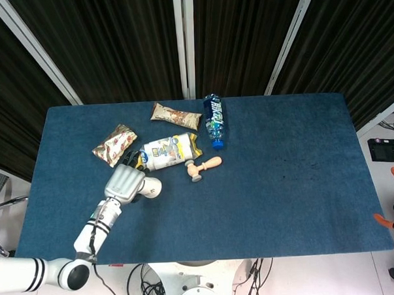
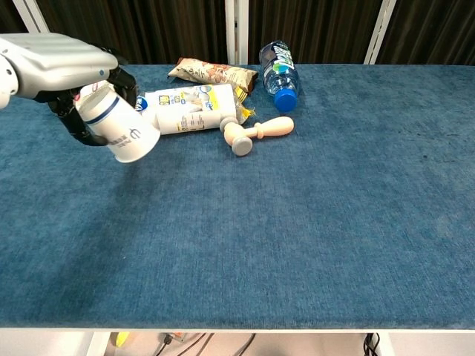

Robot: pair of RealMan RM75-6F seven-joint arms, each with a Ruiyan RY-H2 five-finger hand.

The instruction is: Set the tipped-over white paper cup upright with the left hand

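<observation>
My left hand [image 2: 61, 65] grips the white paper cup [image 2: 119, 124], which has a dark band and a small printed logo. The cup hangs just above the blue table, tilted, with its wide mouth pointing down and to the right. In the head view the left hand [image 1: 123, 182] is at the table's front left, and the cup [image 1: 150, 187] sticks out from its right side. The fingers wrap over the narrow base end and hide that part. My right hand shows only at the right edge of the head view.
Just behind the cup lies a yellow-and-white snack pack [image 2: 189, 109], with a wooden peg-like piece [image 2: 258, 133] to its right. Further back are a water bottle [image 2: 278, 65] on its side and two snack bags [image 1: 174, 115] [image 1: 114, 143]. The blue table [image 2: 312, 222] stretches right.
</observation>
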